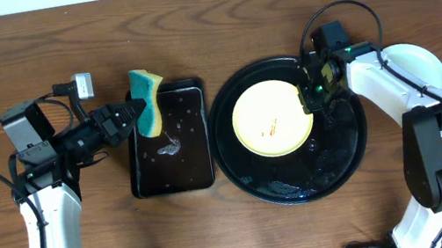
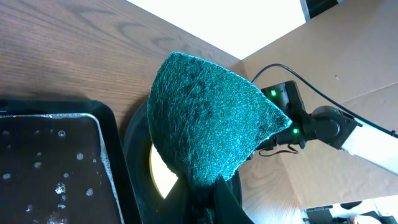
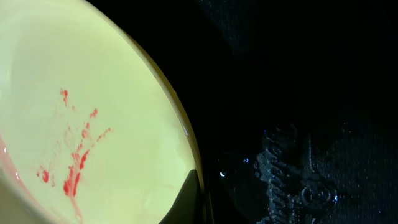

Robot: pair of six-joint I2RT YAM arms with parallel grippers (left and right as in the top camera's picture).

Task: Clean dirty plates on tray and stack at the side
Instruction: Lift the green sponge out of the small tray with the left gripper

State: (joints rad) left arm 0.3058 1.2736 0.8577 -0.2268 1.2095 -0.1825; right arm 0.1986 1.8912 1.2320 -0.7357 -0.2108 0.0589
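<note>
A pale yellow plate (image 1: 269,121) with red sauce smears lies in the round black tray (image 1: 298,187), which is wet. My right gripper (image 1: 313,96) is at the plate's right rim. In the right wrist view one finger (image 3: 191,199) lies over the rim of the yellow plate (image 3: 93,124), above the tray's floor (image 3: 298,93). My left gripper (image 1: 138,115) is shut on a yellow-and-green sponge (image 1: 147,100), held over the rectangular tray's far left edge. The sponge's green face (image 2: 205,124) fills the left wrist view, with the plate (image 2: 163,168) behind it. A pale plate (image 1: 421,65) lies at the right, partly under the right arm.
A smaller rectangular black tray (image 1: 174,163) with water and suds sits left of the round tray; it also shows in the left wrist view (image 2: 50,162). Cables loop above both arms. The table's wood surface surrounds the trays.
</note>
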